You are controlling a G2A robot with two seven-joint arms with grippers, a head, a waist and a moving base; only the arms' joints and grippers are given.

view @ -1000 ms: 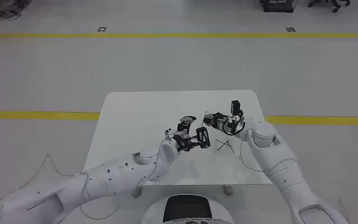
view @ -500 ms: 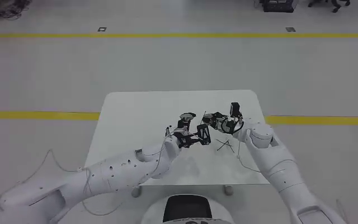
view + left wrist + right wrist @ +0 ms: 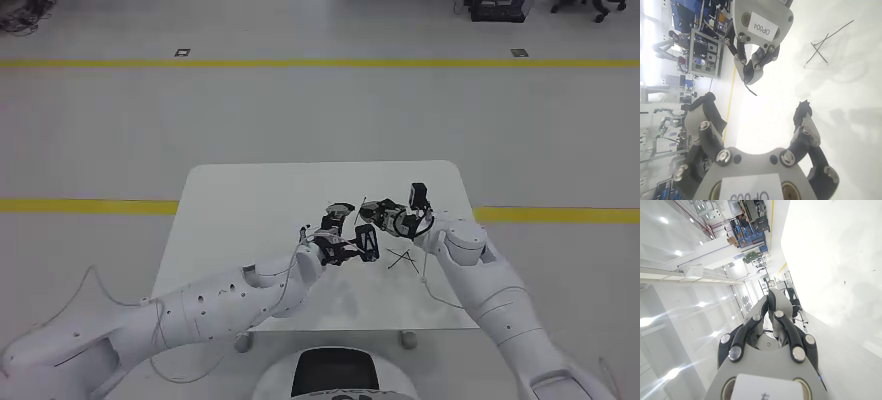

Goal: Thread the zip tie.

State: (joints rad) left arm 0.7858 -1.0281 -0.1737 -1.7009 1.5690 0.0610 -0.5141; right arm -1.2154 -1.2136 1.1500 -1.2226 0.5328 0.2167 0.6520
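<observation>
My right gripper (image 3: 368, 210) hovers over the middle of the white table (image 3: 250, 200), shut on a thin black zip tie (image 3: 364, 201). In the left wrist view that gripper (image 3: 746, 75) pinches the tie, and a short curved end of the zip tie (image 3: 751, 91) sticks out below its fingertips. My left gripper (image 3: 352, 229) stands open just in front of it, its two fingers spread wide with nothing between them (image 3: 756, 103). The tie's free end hangs just beyond the gap between the left fingers. In the right wrist view my right gripper (image 3: 769, 295) has its pads pressed together.
Loose black zip ties (image 3: 402, 260) lie crossed on the table to the right of both grippers, seen as a crossed pair of zip ties (image 3: 818, 49) in the left wrist view. The table's left half is bare white surface.
My right gripper has shifted a little to the left with the zip tie, closer to the left gripper. The left gripper has edged slightly towards it and stays open.
</observation>
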